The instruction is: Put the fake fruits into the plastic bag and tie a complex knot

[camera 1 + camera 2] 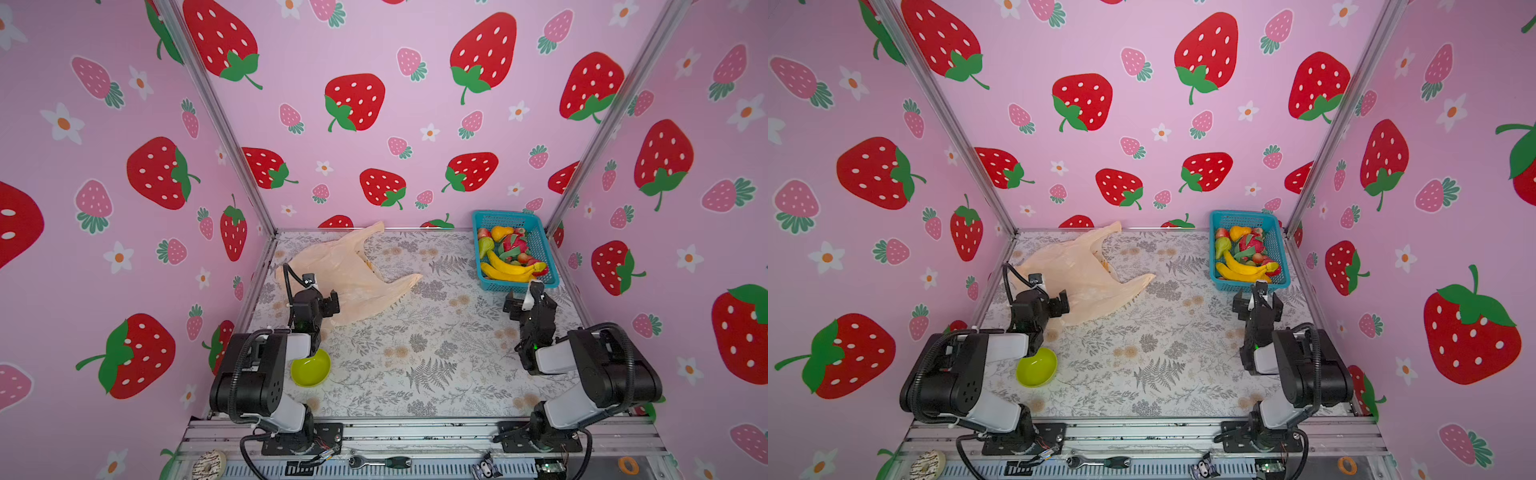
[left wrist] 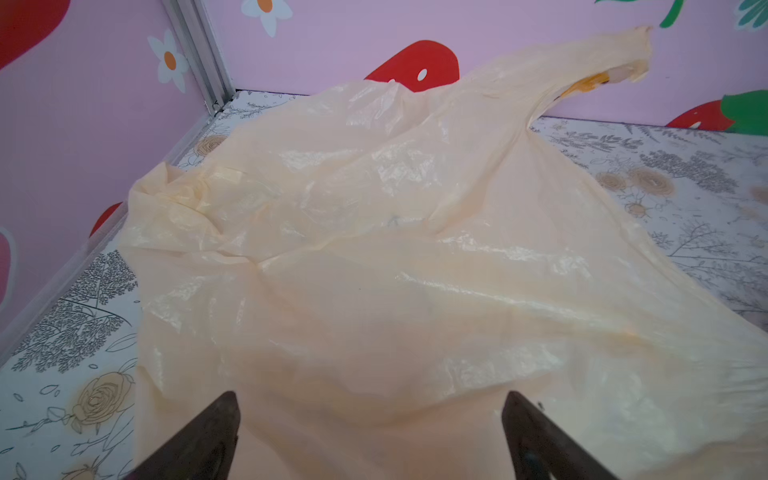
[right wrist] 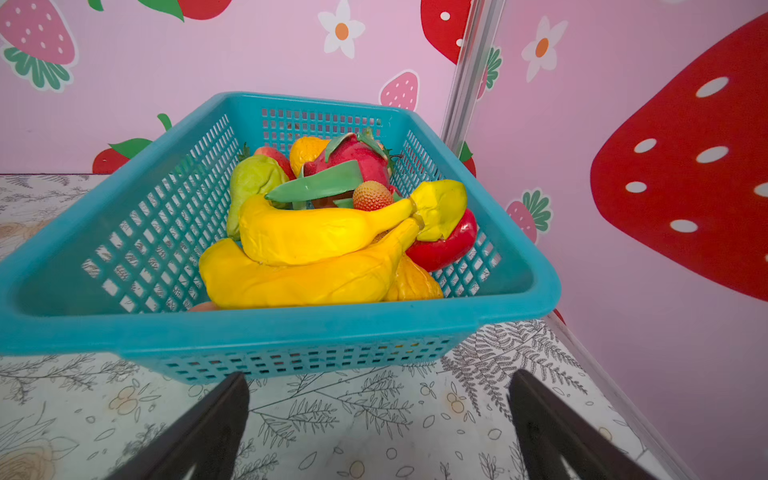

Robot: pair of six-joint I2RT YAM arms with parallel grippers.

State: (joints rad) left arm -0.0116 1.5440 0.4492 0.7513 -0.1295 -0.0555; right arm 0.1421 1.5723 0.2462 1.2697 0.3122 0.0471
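You will find a lime bowl low and left of centre in both top views, part of its rim hidden under the left arm. The left claw is spread wide and grips nothing. It sits over the near edge of the plastic bag, which lies crumpled on the surface left of centre. The right claw is equally wide and empty, just short of the teal basket right of centre. The fake fruits are heaped inside it, and the lower ones are buried and cannot be counted.
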